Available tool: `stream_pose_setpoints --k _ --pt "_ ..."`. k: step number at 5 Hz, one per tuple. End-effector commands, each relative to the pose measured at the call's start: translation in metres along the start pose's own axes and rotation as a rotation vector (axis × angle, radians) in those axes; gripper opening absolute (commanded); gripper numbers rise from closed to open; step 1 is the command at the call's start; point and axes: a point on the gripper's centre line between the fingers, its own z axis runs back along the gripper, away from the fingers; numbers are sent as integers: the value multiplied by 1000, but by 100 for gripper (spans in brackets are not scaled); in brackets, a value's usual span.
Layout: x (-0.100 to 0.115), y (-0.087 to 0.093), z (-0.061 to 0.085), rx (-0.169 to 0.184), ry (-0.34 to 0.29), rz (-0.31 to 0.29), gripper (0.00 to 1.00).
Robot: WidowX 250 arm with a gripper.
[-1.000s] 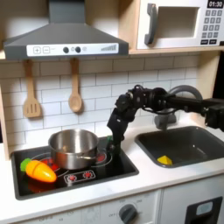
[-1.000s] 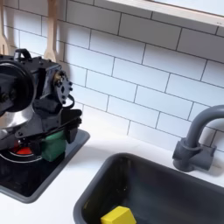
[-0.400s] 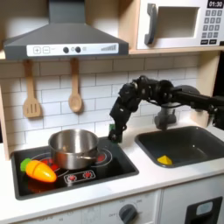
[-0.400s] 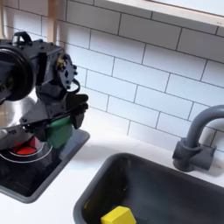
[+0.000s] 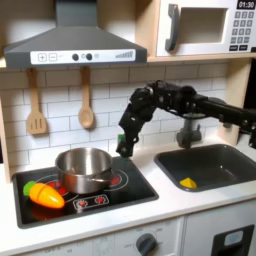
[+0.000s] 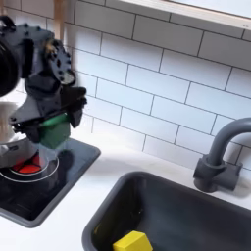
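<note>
My gripper (image 5: 124, 146) is shut on a small green object (image 6: 55, 129), held in the air above the right part of the black stovetop (image 5: 125, 192). In the first exterior view it hangs just right of and above the silver pot (image 5: 83, 169), apart from it. In the second exterior view the gripper (image 6: 51, 127) and its green object float over the stove's back corner (image 6: 76, 162), near the pot's rim (image 6: 9, 149) at the second exterior view's left edge. The arm reaches in from the first exterior view's right, over the sink.
A yellow block (image 5: 188, 183) lies in the sink (image 5: 228, 155), also seen in the second exterior view (image 6: 128, 241). A grey faucet (image 6: 220, 155) stands behind it. An orange and yellow toy vegetable (image 5: 43, 194) lies on the stove's left. Wooden utensils (image 5: 86, 105) hang on the tiled wall.
The gripper has risen off the stovetop and shifted left toward the pot, carrying the green object with it. The arm has straightened upward.
</note>
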Motion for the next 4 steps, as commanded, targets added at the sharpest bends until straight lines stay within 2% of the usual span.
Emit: stream_pose_setpoints --k 1,2,3,4 --pt "23 20 31 -33 -52 57 0" --pt "35 26 40 -36 -61 75 0" --pt "36 36 35 -18 -44 90 0" --pt "43 47 32 -17 -31 123 0"
